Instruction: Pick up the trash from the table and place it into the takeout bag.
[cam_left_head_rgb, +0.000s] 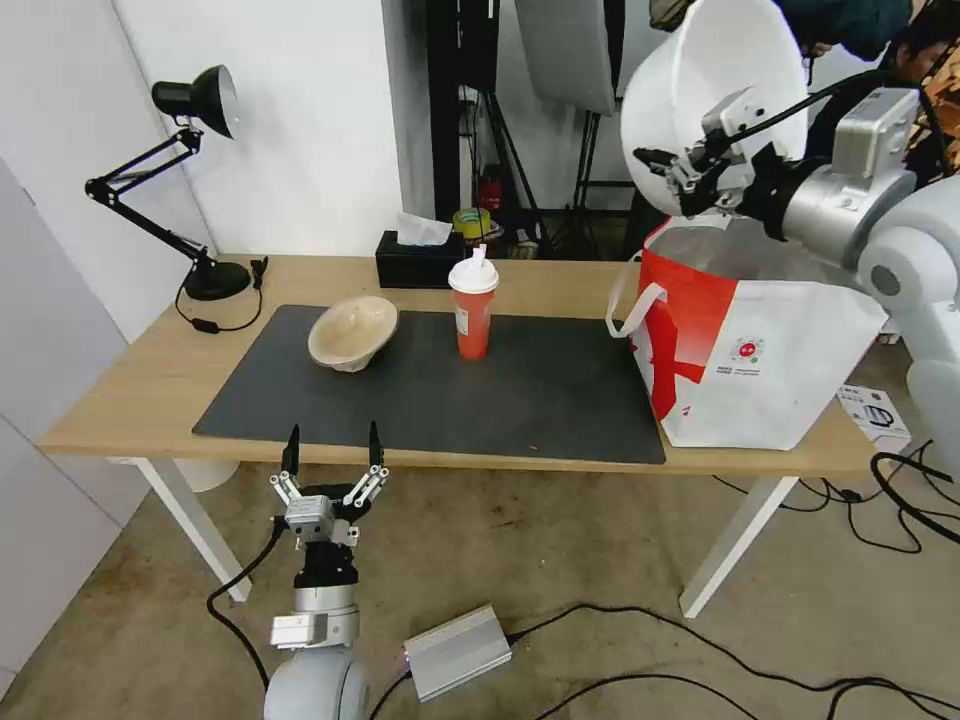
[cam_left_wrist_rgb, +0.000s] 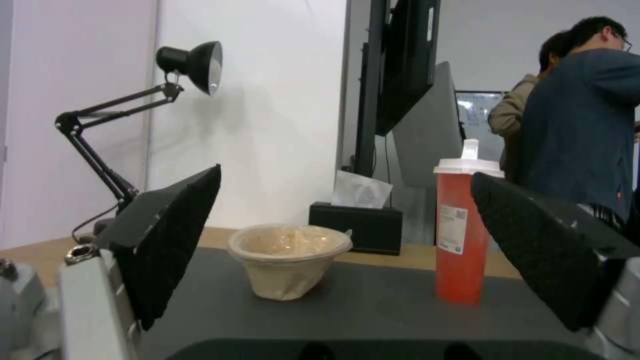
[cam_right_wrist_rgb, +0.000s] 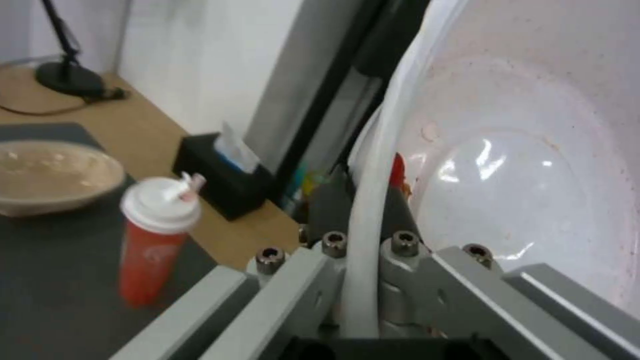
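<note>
Right gripper (cam_left_head_rgb: 668, 172) fingers pinch the white bowl (cam_left_head_rgb: 700, 70) rim above the takeout bag (cam_left_head_rgb: 760, 350).

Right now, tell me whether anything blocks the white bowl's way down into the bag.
Nothing visible does. The right tool grips the white bowl by its rim, tipped on edge above the bag, whose mouth stands open beneath it.

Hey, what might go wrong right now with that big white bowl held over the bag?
1. The right pincer grips the large white bowl by its rim alone, tipped on edge above the takeout bag; it may slip.
2. The bowl looks nearly as wide as the bag's mouth, so it might catch on the edge.
3. The bag sits near the table end and could be nudged off.
</note>
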